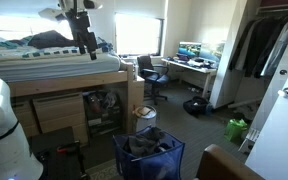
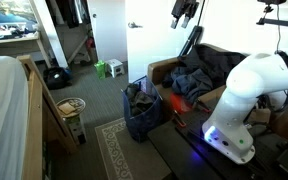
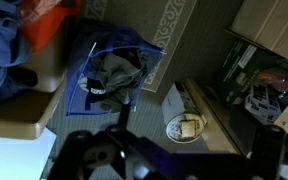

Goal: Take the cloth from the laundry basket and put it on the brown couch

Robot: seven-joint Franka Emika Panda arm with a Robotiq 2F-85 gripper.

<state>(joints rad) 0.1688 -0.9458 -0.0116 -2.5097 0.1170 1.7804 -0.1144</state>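
Note:
The blue laundry basket shows in both exterior views (image 1: 174, 160) (image 2: 134, 122) and in the wrist view (image 3: 84, 100). It stands on the floor beside the brown couch (image 2: 159, 70) (image 1: 229, 165). A grey cloth (image 1: 147, 145) (image 3: 117, 72) lies crumpled inside it. My gripper (image 1: 82, 40) (image 2: 183, 18) hangs high above the basket and couch. In the wrist view its dark fingers (image 3: 169, 165) are spread wide apart with nothing between them. The couch seat holds a pile of dark clothes (image 2: 194, 78) and an orange item (image 3: 44, 25).
A lofted bed (image 1: 54, 70) with drawers under it stands on one side. A round bin (image 3: 187, 127) (image 2: 72, 105) stands near the basket. A desk with a monitor (image 1: 192, 52), a chair (image 1: 149, 72) and a patterned rug (image 2: 114, 150) are also there.

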